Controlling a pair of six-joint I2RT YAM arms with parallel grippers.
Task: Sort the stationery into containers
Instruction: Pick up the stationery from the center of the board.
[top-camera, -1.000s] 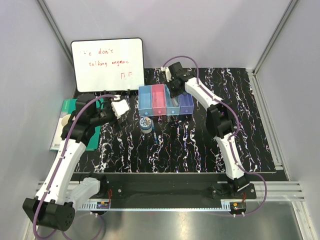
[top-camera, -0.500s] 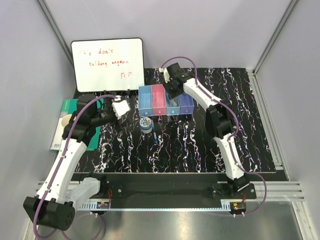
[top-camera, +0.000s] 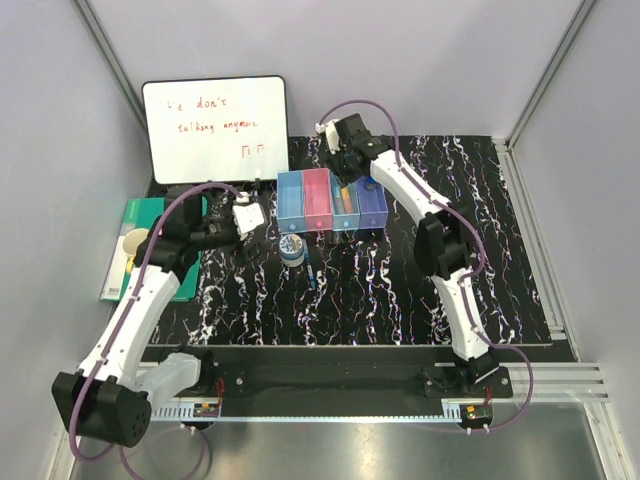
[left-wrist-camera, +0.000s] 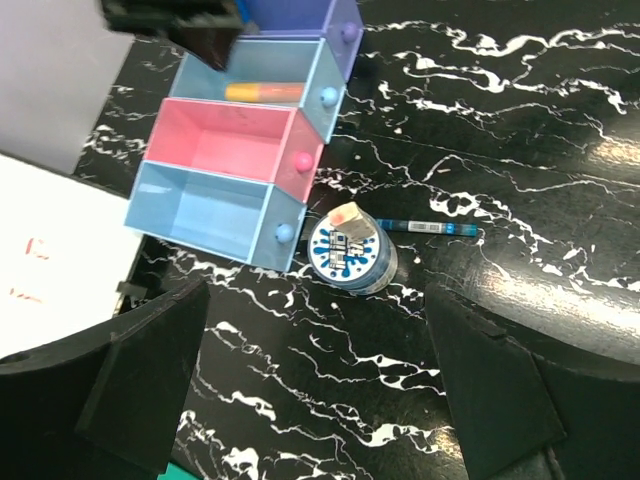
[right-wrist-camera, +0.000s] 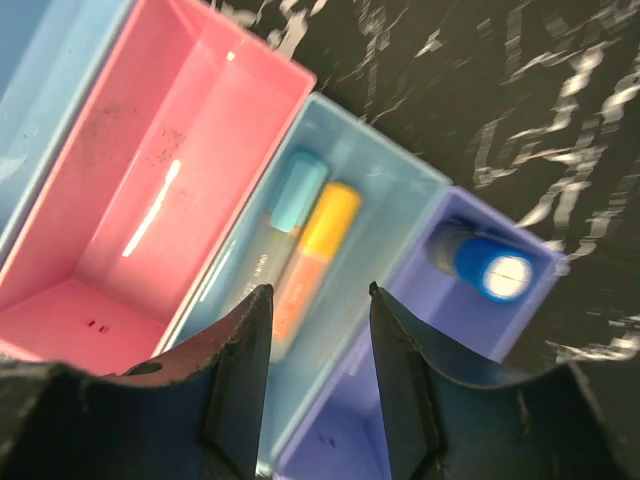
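The containers (top-camera: 330, 200) are four joined bins in a row: light blue, pink, light blue, purple. My right gripper (top-camera: 347, 170) hovers over them, open and empty (right-wrist-camera: 318, 340). Below it the third bin (right-wrist-camera: 400, 200) holds an orange pen (right-wrist-camera: 312, 250) and a blue-capped pen (right-wrist-camera: 290, 200). The purple bin (right-wrist-camera: 440, 320) holds the blue-capped grey cylinder (right-wrist-camera: 488, 270). The white-blue tape roll (top-camera: 292, 248) lies in front of the bins, with a thin blue pen (top-camera: 312, 277) beside it. My left gripper (top-camera: 250, 220) is open and empty (left-wrist-camera: 320, 390), left of the tape roll (left-wrist-camera: 350, 255). A red-tipped piece lies on the tape roll.
A whiteboard (top-camera: 215, 128) leans at the back left. A green notebook (top-camera: 120, 270) with a yellow mug (top-camera: 135, 243) on it lies at the left edge. The pink bin (right-wrist-camera: 150, 180) and the first blue bin (left-wrist-camera: 200, 210) hold nothing.
My right gripper has risen a little over the bins. My left arm has shifted a little to the right, toward the tape roll.
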